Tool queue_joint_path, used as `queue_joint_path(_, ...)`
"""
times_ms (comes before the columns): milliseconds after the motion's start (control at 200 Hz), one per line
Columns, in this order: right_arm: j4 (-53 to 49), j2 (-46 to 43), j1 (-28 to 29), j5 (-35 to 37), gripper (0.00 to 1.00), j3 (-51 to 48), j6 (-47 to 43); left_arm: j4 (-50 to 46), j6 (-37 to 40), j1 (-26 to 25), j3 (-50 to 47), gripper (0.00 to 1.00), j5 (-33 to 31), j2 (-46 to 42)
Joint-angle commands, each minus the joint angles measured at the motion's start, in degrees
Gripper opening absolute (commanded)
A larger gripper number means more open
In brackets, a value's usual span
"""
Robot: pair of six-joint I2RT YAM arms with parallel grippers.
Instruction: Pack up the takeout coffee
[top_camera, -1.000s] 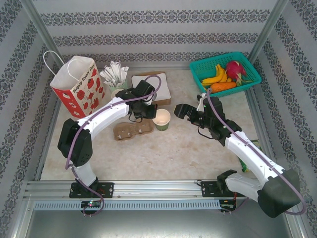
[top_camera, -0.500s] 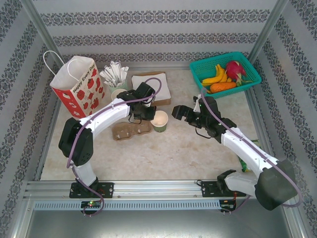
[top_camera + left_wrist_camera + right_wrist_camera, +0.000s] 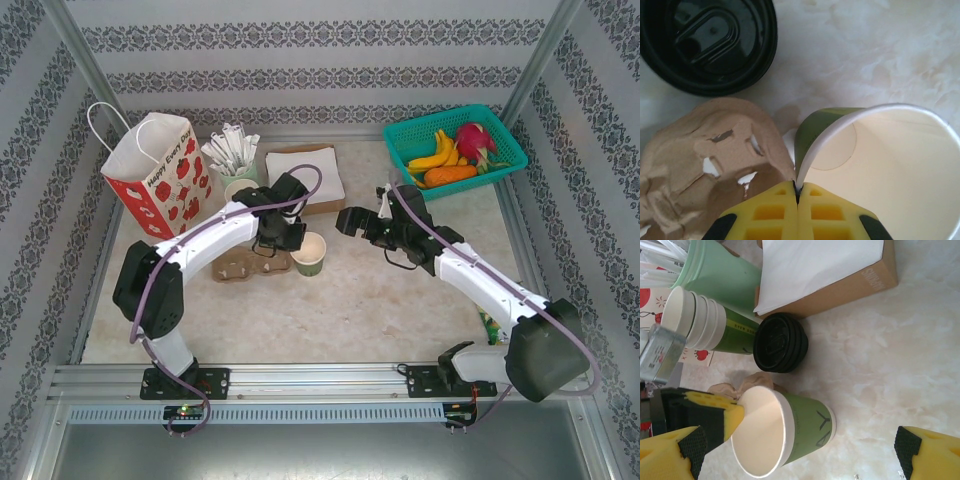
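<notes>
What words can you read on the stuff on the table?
"Happy Every Day": on the red-flowered paper bag.
Pale print on the brown cardboard box: too blurred to read.
Tiny yellow print on the stack of green cups: too small to read.
Black letters on the green paper cup: "AY", part of a word.

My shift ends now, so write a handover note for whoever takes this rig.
Grippers: the left gripper is shut on the rim of the cup; the right gripper is open beside it, holding nothing.
Things: the cup has no lid on and sits next to the carrier. The lid lies by the stacked cups. The bag stands at the far left.
Done: cup gripped.
Left: probably fit the lid, then pack the cup.
</notes>
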Motion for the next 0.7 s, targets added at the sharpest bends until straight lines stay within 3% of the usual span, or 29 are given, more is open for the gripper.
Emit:
queue_joint_path(0,-0.9,1.3,0.7,1.3,0.98,1.8,-1.3,-4.1,1.1,0.2,-1.4,0.00,-2.5,-3.0)
queue_joint_path(50,-0.9,1.7,0.9,1.7,0.98,2.1,-1.3,-4.1,0.8,0.4,-1.6,0.00,-2.7,-3.3)
queue_joint_path(285,-2.1,3.8,1.4,2.8,0.98,3.9,-1.7,-2.4,1.0,0.5,-1.1,0.21,2.6,-3.4)
queue_joint_path(694,-3.1,6.8,2.6,3.5,0.98,6.4,-2.6,-0.5,0.6,0.6,-0.8,0.24,12.8,-2.0)
